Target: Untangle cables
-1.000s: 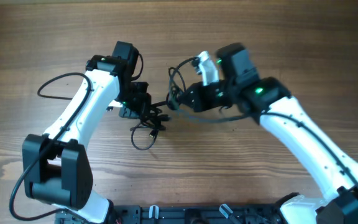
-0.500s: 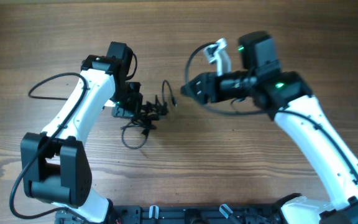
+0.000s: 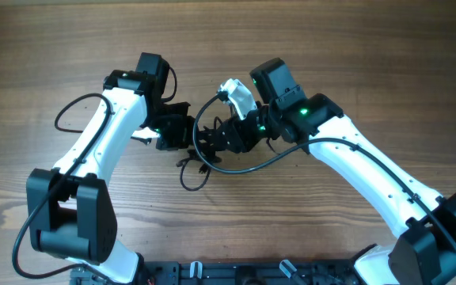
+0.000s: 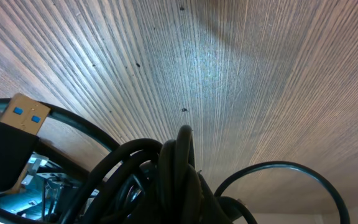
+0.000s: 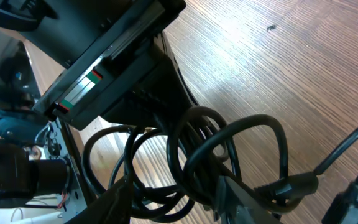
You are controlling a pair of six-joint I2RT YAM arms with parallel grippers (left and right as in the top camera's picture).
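A: Overhead view: left claw pinched tight on the cables, a knotted clump at mid-bench between both arms.
B: Right claw stands apart, straddling the loops (no bite yet). Mid-untangle, I'd judge. Next it needs to close on one strand and draw it away gently.

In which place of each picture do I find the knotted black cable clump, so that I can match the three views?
Overhead: cable clump near the centre, slightly left.
Left wrist: at the bottom edge, middle, very close to the camera.
Right wrist: lower centre, seen as loops.
Shared landmark: the wooden table under it.
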